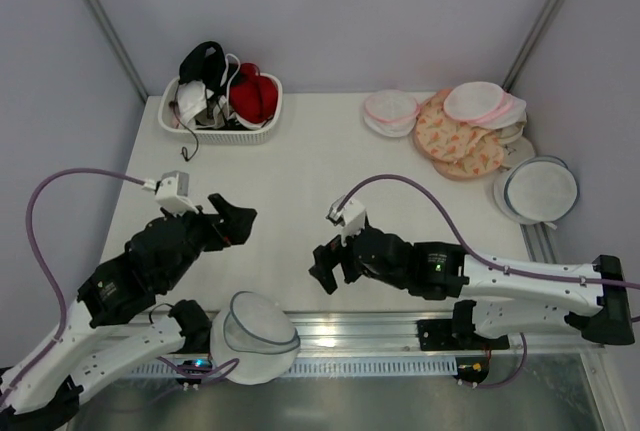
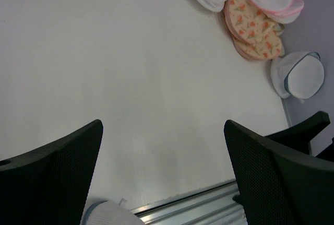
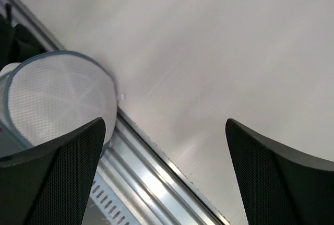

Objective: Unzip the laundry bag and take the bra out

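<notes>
The laundry bag [image 1: 258, 336], a domed white mesh pouch with a grey-blue zip rim, lies over the table's near edge beside the left arm's base. It also shows in the right wrist view [image 3: 57, 97] and at the bottom of the left wrist view [image 2: 107, 214]. The black bra [image 1: 205, 61] lies in the white basket [image 1: 222, 131] at the far left. My left gripper [image 1: 232, 221] is open and empty above the table. My right gripper [image 1: 328, 263] is open and empty, right of the bag.
A red bra [image 1: 252, 94] and a white bra [image 1: 192, 101] share the basket. Pink-rimmed rounds [image 1: 390, 111], orange-patterned pads [image 1: 458, 141] and a deep grey-rimmed white mesh bag lie at the far right. A metal rail [image 1: 400, 326] runs along the near edge.
</notes>
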